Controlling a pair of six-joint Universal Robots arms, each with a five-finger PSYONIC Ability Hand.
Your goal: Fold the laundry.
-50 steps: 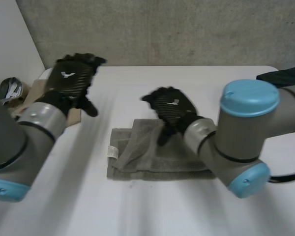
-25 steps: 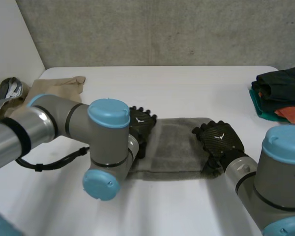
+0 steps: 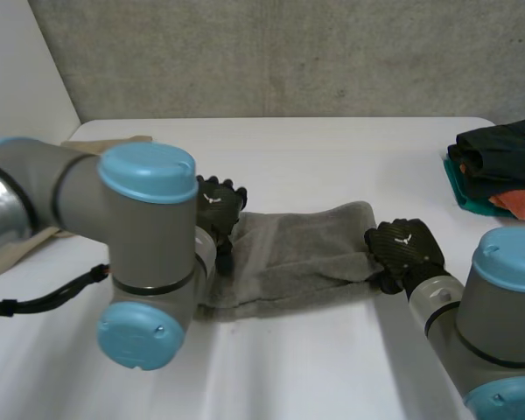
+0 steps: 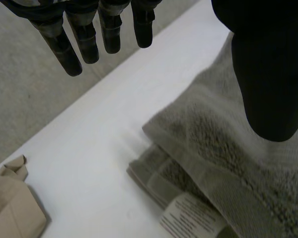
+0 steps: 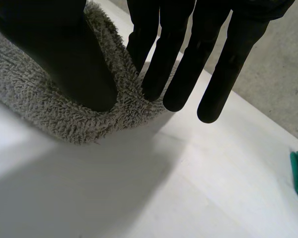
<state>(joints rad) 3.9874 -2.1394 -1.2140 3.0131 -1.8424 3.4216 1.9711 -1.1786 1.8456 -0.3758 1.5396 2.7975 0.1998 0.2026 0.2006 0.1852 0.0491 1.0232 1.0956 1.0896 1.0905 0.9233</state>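
A grey towel (image 3: 297, 249) lies across the middle of the white table (image 3: 332, 149), partly folded, with a white label (image 4: 188, 220) near its left end. My left hand (image 3: 217, 203) is at that left end. In the left wrist view the left hand (image 4: 84, 34) is open: its straight fingers hang over the bare table and its thumb hovers above the towel (image 4: 223, 163). My right hand (image 3: 404, 249) is at the towel's right end. There the right hand (image 5: 64, 54) pinches the raised edge of the towel (image 5: 49, 114) between thumb and straight fingers.
A pile of dark, green and orange clothes (image 3: 499, 175) sits at the table's back right. A beige cloth (image 3: 114, 140) lies at the back left, beyond the left hand's fingertips (image 4: 12, 208). My left arm's elbow (image 3: 149, 262) stands over the front left of the table.
My left arm swung in from the back left to the towel's left end. The right hand moved to the right end and closed on it. The towel is about as wide as before, its right edge lifted.
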